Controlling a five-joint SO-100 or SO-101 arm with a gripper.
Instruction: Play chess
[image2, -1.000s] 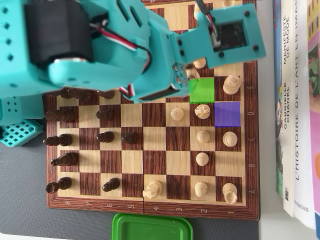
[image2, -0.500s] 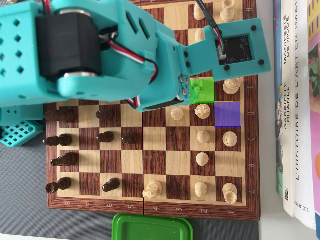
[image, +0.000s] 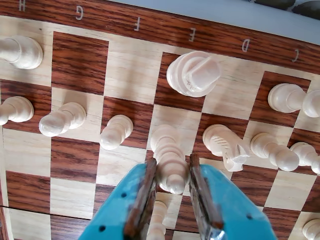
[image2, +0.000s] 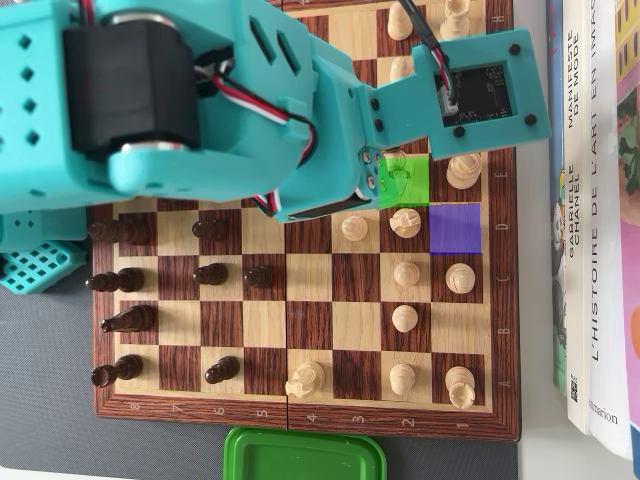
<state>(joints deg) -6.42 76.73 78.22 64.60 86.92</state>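
Note:
The wooden chessboard (image: 125, 70) fills the wrist view. My teal gripper (image: 172, 161) stands over a tall ribbed white piece (image: 169, 147), with one brown-padded finger (image: 148, 187) on each side, both touching it. The piece stands on the board. The white king (image: 192, 74) is one square beyond it and a white knight (image: 227, 145) is just to its right. In the overhead view the arm (image2: 250, 100) covers the fingertips. The gripped piece sits on a green-tinted square (image2: 412, 190), and a purple-tinted empty square (image2: 455, 228) lies diagonally beside it.
White pawns (image: 116, 131) stand left of the gripped piece, with more white pieces (image: 272, 150) to the right. Black pieces (image2: 120, 232) line the board's left side in the overhead view. A green lid (image2: 305, 455) lies below the board and books (image2: 590, 200) lie at the right.

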